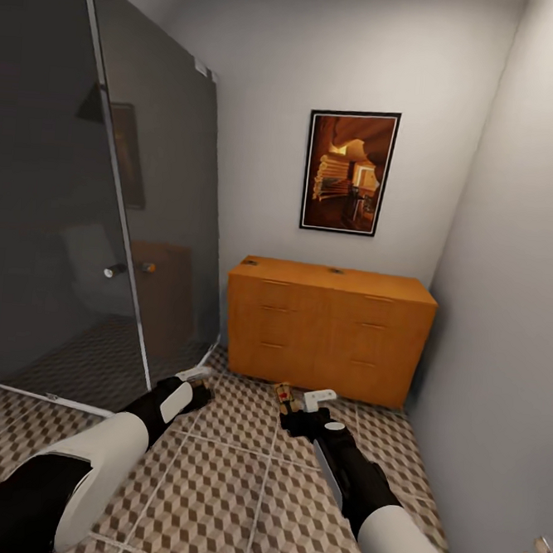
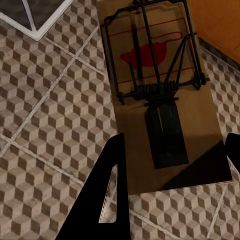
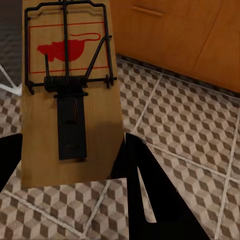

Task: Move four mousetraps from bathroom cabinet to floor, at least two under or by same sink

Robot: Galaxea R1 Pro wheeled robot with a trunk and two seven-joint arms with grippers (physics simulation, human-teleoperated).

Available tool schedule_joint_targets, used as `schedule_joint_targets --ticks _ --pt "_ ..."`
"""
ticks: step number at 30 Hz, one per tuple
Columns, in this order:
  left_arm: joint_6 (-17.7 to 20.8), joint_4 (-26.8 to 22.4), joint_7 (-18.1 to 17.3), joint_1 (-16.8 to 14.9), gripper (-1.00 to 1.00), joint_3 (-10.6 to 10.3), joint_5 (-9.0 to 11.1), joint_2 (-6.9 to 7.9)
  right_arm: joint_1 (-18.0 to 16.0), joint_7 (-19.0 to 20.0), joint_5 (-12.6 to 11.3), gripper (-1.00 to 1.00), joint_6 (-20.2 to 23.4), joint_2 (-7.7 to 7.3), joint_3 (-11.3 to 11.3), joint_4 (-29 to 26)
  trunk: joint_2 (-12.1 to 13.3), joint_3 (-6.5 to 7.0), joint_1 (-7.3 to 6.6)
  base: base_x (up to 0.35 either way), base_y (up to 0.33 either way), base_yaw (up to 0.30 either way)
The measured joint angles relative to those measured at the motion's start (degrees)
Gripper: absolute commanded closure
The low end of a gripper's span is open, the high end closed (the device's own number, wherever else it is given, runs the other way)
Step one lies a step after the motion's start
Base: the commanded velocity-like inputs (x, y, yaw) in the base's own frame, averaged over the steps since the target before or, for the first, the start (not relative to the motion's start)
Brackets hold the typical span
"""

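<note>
- The left gripper [image 1: 195, 384] hangs low over the bathroom floor [image 1: 226, 489], near the corner of the shower enclosure [image 1: 90, 212]. In the left wrist view its jaws sit either side of a mousetrap [image 2: 160, 95], gripping the board's near end.
- The right gripper [image 1: 299, 407] is also low, just in front of the cabinet [image 1: 326, 330]. Its jaws clamp a second mousetrap [image 3: 70, 95] the same way, by the end behind the spring.
- Both traps stick out forward past the fingertips, tilted over the tiles, so neither lies flat on the floor yet.
- On the cabinet's flat top two small dark items [image 1: 250, 262] show, too small to identify.
- Risk: the hold covers only a short strip of each board. A quick swing could pivot a trap out of the jaws and send it skidding toward the cabinet base.
- Risk: releasing from a tilt may land a trap on its edge or flip it wire-side down.
- Risk: no sink is in sight here. Traps set down on this spot may fail the requirement that two lie under or beside one, so placement probably needs a drive first.
</note>
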Motion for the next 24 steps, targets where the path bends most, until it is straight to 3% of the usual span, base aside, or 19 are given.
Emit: schedule_joint_targets --ticks 8,19,24 --pt "0.0 0.0 -0.1 0.0 1.0 0.0 0.0 0.02 0.0 0.1 0.0 1.0 0.1 0.0 0.0 0.0 0.0 0.0 0.0 0.0 0.0 0.286" --pt "0.0 0.0 -0.2 0.0 1.0 0.0 0.1 0.02 0.0 0.0 -0.1 1.0 1.4 0.02 0.0 0.1 0.0 0.0 0.0 0.0 0.0 0.061" --pt "0.0 0.0 -0.2 0.0 1.0 0.0 0.1 0.09 0.0 0.0 0.0 1.0 1.6 0.01 0.0 0.1 0.0 0.0 0.0 0.0 0.0 0.212"
